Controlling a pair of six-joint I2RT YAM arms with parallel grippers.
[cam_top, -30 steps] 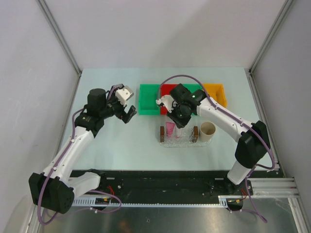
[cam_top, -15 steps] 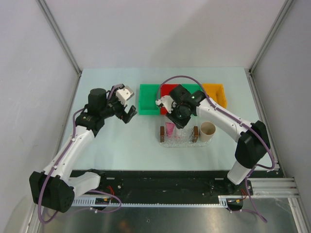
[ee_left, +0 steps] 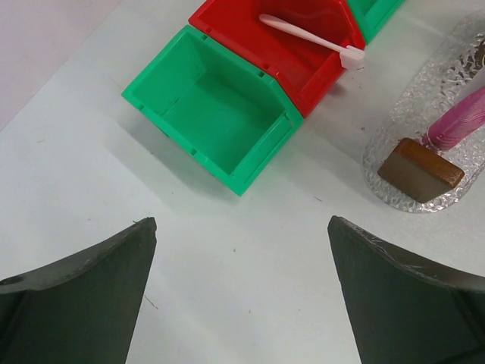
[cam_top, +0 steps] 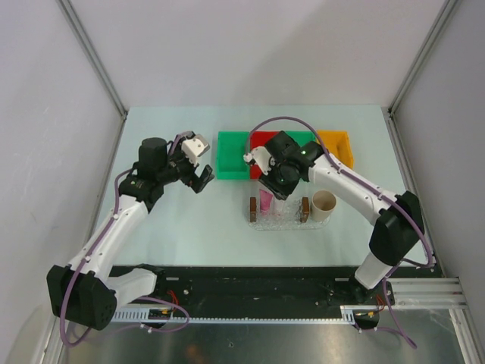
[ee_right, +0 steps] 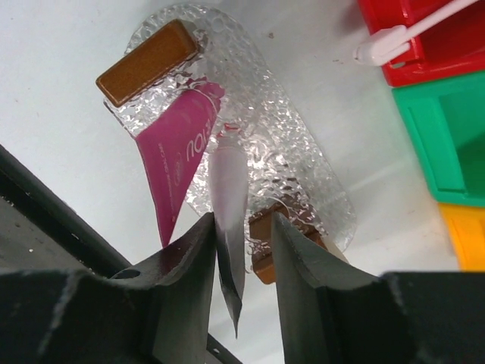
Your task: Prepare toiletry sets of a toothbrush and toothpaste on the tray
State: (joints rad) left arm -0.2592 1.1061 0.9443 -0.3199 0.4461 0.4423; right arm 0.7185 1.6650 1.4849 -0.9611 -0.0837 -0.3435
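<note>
Over pale tabletop (ee_right: 45,61) I'm watching a white tube (ee_right: 229,182), loose between my right gripper's (ee_right: 241,224) parted jaws, maybe toppling onto the toothpaste (ee_right: 178,159) at nine o'clock; left gripper (ee_left: 241,224) gaping empty.

**Toothpaste** (ee_right: 178,152): a flat magenta-pink tube with white lettering is standing upright on the tray (ee_right: 295,152). One end is sitting just beside a brown handle (ee_right: 148,61), and the body is running just beyond and left of the right fingers (ee_right: 186,265).

**Tray:** a clear, bumpy oblong is sitting flat beneath those fingertips, carrying a brown block at each short end.

**Toothbrush** (ee_left: 307,36): slim and white, it is lying slantwise in the red bin (ee_left: 303,68), well beyond the left fingers (ee_left: 83,288), with its head resting at the rim.
</note>
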